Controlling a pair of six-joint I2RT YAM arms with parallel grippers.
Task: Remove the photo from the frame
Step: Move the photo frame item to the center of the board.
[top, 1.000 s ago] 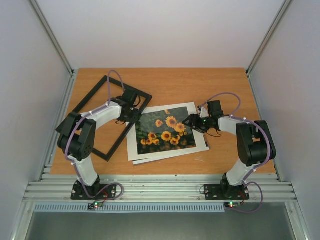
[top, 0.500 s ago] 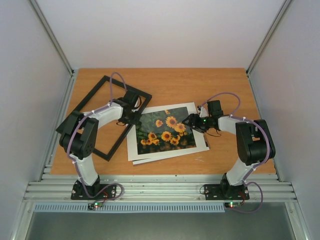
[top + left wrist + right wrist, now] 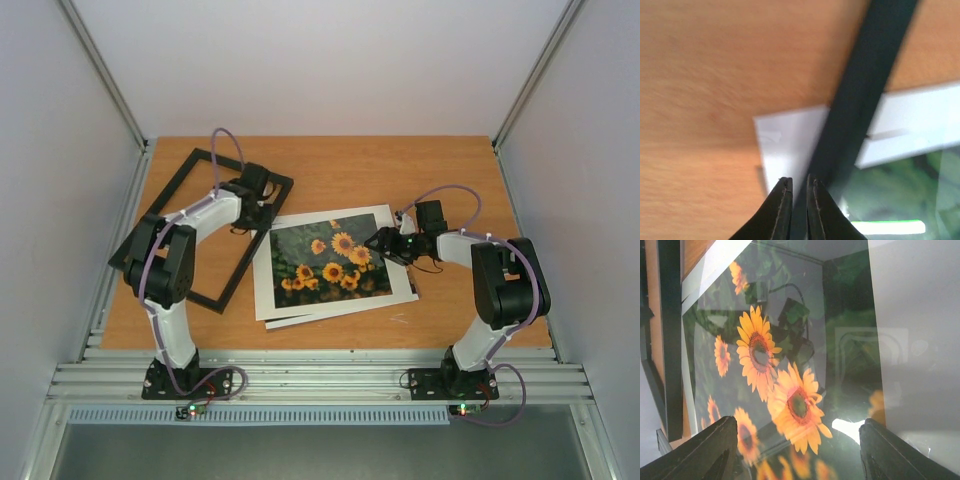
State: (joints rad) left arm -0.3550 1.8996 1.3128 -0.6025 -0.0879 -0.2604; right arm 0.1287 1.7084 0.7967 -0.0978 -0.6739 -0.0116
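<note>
Evidently the left jaws are pinched nearly shut, their fingertips (image 3: 784,200) together over a thin rail of the black picture frame (image 3: 860,85), so I judge them to be empty. That rail crosses above one corner of the white mat (image 3: 790,135), with bare table (image 3: 705,60) beyond. The right jaws stand wide open, fingers (image 3: 710,445) spread low over the sunflower photo (image 3: 765,355), holding nothing. The photo lies flat on the table behind its mat, outside the frame's opening and just to the right of it.

The main risk, as I judge it, is the rail catching the mat's corner. If the frame is pulled sideways while low, it could drag mat and photo along, since the open right jaws pin nothing down. A pinch on so thin a rail could also slip and drop the frame onto the print. The photo's surface is strongly reflective, and I cannot tell whether a pane lies over it, so a grasp there may skid
</note>
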